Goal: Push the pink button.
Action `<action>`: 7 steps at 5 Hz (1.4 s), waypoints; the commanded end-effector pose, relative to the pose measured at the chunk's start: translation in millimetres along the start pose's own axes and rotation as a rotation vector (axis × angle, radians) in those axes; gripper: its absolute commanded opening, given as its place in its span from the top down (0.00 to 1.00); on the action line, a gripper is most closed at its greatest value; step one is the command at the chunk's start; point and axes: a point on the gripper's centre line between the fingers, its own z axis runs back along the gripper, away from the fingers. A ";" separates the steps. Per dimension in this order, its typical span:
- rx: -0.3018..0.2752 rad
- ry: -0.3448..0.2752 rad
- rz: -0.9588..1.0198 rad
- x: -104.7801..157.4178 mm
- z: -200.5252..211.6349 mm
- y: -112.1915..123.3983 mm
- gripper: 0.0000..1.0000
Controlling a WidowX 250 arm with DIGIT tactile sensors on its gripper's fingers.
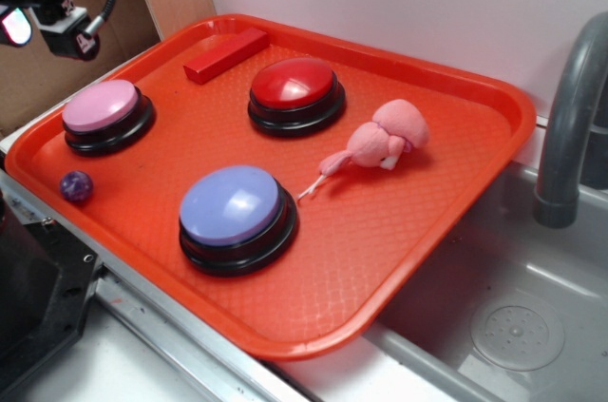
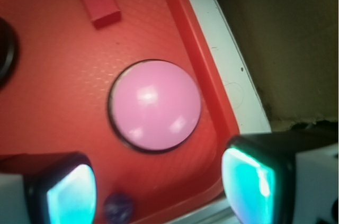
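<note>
Hovering claw above pink button

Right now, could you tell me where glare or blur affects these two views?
Exterior view: sharp overall, with soft window glare on the lavender-blue button and red button; the gripper sits at the frame's edge. Wrist view: three bright glints on the pink button, and the near fingertips are blurred and glowing cyan.
</note>
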 end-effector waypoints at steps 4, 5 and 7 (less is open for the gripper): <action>-0.046 -0.075 0.071 4.3 -24.9 19.3 0.00; -0.005 -0.076 0.082 25.2 -28.5 12.0 0.00; 0.014 -0.029 0.065 37.1 -50.8 -6.8 0.00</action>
